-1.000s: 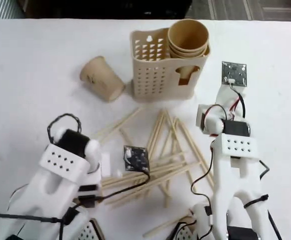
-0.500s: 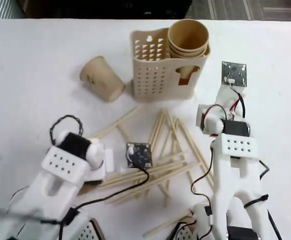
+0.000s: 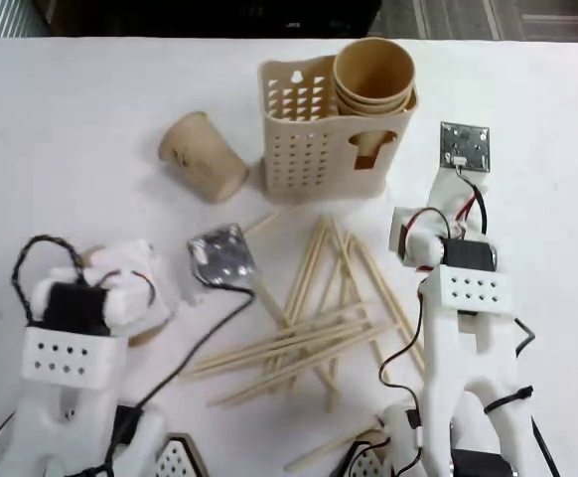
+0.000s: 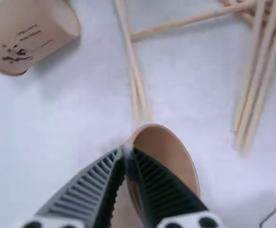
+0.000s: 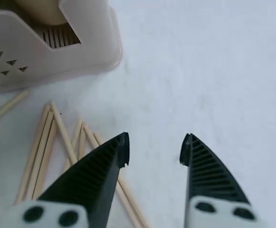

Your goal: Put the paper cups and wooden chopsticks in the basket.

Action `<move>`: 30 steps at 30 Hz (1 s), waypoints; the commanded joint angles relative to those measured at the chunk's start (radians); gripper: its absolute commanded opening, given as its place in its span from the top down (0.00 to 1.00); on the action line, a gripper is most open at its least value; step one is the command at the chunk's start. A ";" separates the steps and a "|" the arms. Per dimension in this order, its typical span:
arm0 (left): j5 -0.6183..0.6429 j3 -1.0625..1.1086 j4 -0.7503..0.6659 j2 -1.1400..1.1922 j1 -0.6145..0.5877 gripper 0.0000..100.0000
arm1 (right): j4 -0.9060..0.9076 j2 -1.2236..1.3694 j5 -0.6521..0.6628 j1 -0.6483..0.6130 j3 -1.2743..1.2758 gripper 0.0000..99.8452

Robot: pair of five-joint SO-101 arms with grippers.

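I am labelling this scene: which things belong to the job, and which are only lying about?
Job: basket; stacked cups inside it; cup on its side; held cup in left gripper; scattered chopsticks.
Not job: table; arm cables.

Right gripper (image 5: 156, 147) hangs over the white table (image 5: 214, 71), black ribbed fingers (image 5: 97, 173) spread wide, nothing between them. Wooden chopsticks (image 5: 43, 142) lie fanned on the table, some passing under one finger. Beyond them stands a beige perforated basket (image 5: 57, 57), corner toward the gripper, with a paper cup (image 5: 38, 7) inside.
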 commanded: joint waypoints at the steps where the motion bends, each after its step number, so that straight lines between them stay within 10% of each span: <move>1: -0.008 -0.037 -0.066 0.027 -0.082 0.98 | -0.016 -0.035 0.011 -0.010 -0.005 0.82; 10: 0.012 -0.046 -0.157 0.122 -0.166 0.98 | -0.016 -0.035 0.011 -0.010 0.002 0.82; 30: 0.678 -0.242 -0.239 0.128 0.016 0.98 | -0.018 -0.035 0.011 -0.010 0.003 0.82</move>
